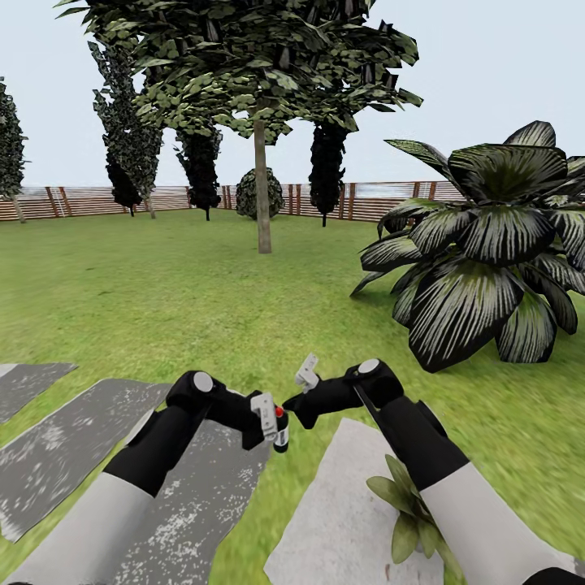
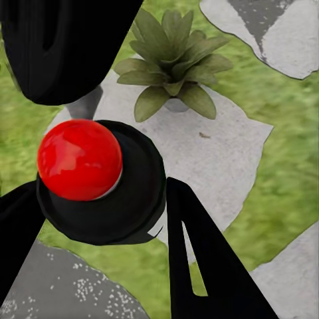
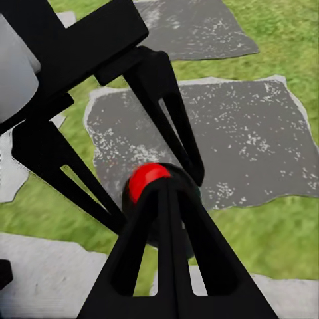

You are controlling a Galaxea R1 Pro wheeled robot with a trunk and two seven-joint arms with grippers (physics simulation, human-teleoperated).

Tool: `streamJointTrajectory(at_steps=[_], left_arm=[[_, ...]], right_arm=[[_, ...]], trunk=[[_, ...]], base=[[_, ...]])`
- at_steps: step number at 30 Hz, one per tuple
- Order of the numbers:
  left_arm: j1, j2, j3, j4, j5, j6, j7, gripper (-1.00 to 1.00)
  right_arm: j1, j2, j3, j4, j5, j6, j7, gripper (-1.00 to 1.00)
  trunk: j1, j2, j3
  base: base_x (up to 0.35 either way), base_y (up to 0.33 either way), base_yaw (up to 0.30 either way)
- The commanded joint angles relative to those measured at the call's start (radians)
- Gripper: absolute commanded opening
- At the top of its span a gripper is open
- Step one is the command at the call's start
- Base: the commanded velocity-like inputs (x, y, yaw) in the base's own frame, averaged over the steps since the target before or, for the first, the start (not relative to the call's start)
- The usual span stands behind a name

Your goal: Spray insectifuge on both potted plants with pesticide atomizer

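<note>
- Your left gripper [image 1: 272,422] has its fingers closed round the pesticide atomizer [image 1: 280,428], a small black body with a red ball cap, held upright at about 6 o'clock, low centre of the head view; your right gripper [image 1: 302,404] sits just beside it, and whether its fingers are spread or pinched you cannot tell from these frames.
- Now the relation that counts: one potted plant [image 1: 406,510] lies at roughly 5 o'clock, below your right forearm, on the pale paving slab [image 1: 341,520]; the atomizer is up and toward 11 o'clock from it, so the nozzle likely needs to swing down and across; the right arm is nearer the plant, but the left carries the tool.
- The left wrist view gives you the whole rosette [image 2: 174,63] clear beyond the red cap [image 2: 80,159], which the head view half hides; the right wrist view shows the cap [image 3: 147,181] over a grey slab [image 3: 219,139], no plant.
- Farther out at 2 o'clock stands the tall palm [image 1: 487,244]; beyond, lawn [image 1: 162,292], a tree [image 1: 260,122], the fence [image 1: 81,201].
</note>
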Motion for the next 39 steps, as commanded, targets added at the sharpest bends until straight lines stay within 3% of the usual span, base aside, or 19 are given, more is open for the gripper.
streamJointTrajectory(at_steps=[1, 15, 16, 17, 19, 21, 22, 25, 27, 28, 29, 30, 31, 32, 35, 37, 38, 39], left_arm=[[-0.002, 0.0, -0.002, -0.001, -0.003, 0.01, -0.004, -1.0], [-0.003, 0.007, -0.001, 0.005, -0.011, 0.01, -0.003, -1.0], [-0.003, 0.012, -0.001, 0.01, -0.024, 0.01, -0.002, -1.0], [-0.003, 0.028, 0.0, 0.028, -0.06, 0.01, -0.001, -1.0], [-0.003, 0.051, 0.003, 0.091, -0.161, 0.008, 0.001, -1.0], [-0.003, 0.078, 0.02, 0.142, -0.222, 0.006, 0.004, -1.0], [-0.003, 0.09, 0.034, 0.154, -0.233, 0.006, 0.005, -1.0], [-0.002, 0.122, 0.129, 0.168, -0.248, 0.006, 0.008, -1.0], [-0.003, 0.129, 0.264, 0.172, -0.249, 0.006, 0.009, -1.0], [-0.002, 0.129, 0.297, 0.172, -0.248, 0.006, 0.01, -1.0], [-0.003, 0.127, 0.364, 0.173, -0.248, 0.006, 0.01, -1.0], [-0.003, 0.115, 0.466, 0.173, -0.247, 0.006, 0.011, -1.0], [-0.003, 0.106, 0.523, 0.173, -0.247, 0.006, 0.011, -1.0], [-0.003, 0.092, 0.597, 0.173, -0.247, 0.007, 0.011, -1.0], [-0.003, 0.072, 0.698, 0.173, -0.247, 0.009, 0.012, -1.0], [-0.002, 0.066, 0.742, 0.174, -0.247, 0.01, 0.013, -1.0], [-0.002, 0.065, 0.747, 0.175, -0.247, 0.01, 0.013, -1.0], [-0.002, 0.064, 0.757, 0.185, -0.248, 0.011, 0.013, -1.0]], right_arm=[[-0.001, 0.0, 0.001, -0.001, 0.009, 0.004, 0.007, -1.0], [-0.001, -0.001, 0.004, -0.001, 0.008, 0.003, 0.008, -1.0], [-0.001, -0.001, 0.004, -0.001, 0.008, 0.003, 0.008, -1.0], [-0.001, -0.001, 0.004, -0.001, 0.009, 0.003, 0.007, -1.0], [-0.001, -0.002, 0.004, -0.001, 0.009, 0.003, 0.008, -1.0], [-0.001, -0.002, 0.005, -0.001, 0.009, 0.003, 0.007, -1.0], [-0.001, -0.002, 0.005, -0.001, 0.009, 0.004, 0.007, -1.0], [-0.001, -0.003, 0.003, -0.001, 0.011, 0.004, 0.006, -1.0], [-0.001, -0.004, 0.002, 0.0, 0.01, 0.005, 0.005, -1.0], [-0.001, -0.004, 0.002, 0.0, 0.01, 0.005, 0.005, -1.0], [-0.001, -0.005, 0.001, 0.002, 0.009, 0.005, 0.003, -1.0], [-0.001, -0.007, -0.001, 0.01, 0.009, 0.005, 0.001, -1.0], [0.0, -0.008, -0.002, 0.021, 0.009, 0.005, 0.0, -1.0], [0.0, -0.01, -0.003, 0.048, 0.009, 0.004, -0.001, 1.0], [0.001, -0.012, -0.005, 0.105, 0.011, 0.004, -0.002, 1.0], [0.001, -0.014, -0.007, 0.126, 0.012, 0.006, -0.002, 1.0], [0.002, -0.015, -0.008, 0.128, 0.012, 0.006, -0.002, 1.0], [0.001, -0.031, -0.01, 0.132, 0.013, 0.008, -0.002, 1.0]], trunk=[[0.0, -0.001, -0.001], [0.0, -0.001, -0.001], [0.0, -0.001, -0.001], [0.0, -0.001, -0.001], [0.0, -0.001, -0.001], [0.0, -0.001, -0.001], [0.0, -0.001, -0.001], [0.0, -0.001, -0.001], [0.0, -0.001, -0.001], [0.0, -0.001, -0.001], [0.0, -0.001, -0.001], [0.0, -0.001, -0.001], [0.0, -0.001, -0.001], [0.0, -0.001, -0.001], [0.0, -0.001, -0.001], [0.0, -0.001, -0.001], [0.0, -0.001, -0.001], [0.0, -0.001, -0.001]], base=[[0.0, 0.0, 0.0], [0.0, 0.0, 0.0], [0.0, 0.0, 0.0], [0.0, 0.0, 0.0], [0.0, 0.0, 0.0], [0.0, 0.0, 0.0], [0.0, 0.0, 0.0], [0.0, 0.0, 0.0], [0.0, 0.0, 0.0], [0.0, 0.0, 0.0], [0.0, 0.0, 0.0], [0.0, 0.0, 0.0], [0.0, 0.0, 0.0], [0.0, 0.0, 0.0], [0.0, 0.0, 0.0], [0.0, 0.0, 0.0], [0.0, 0.0, 0.0], [0.0, 0.0, 0.0]])
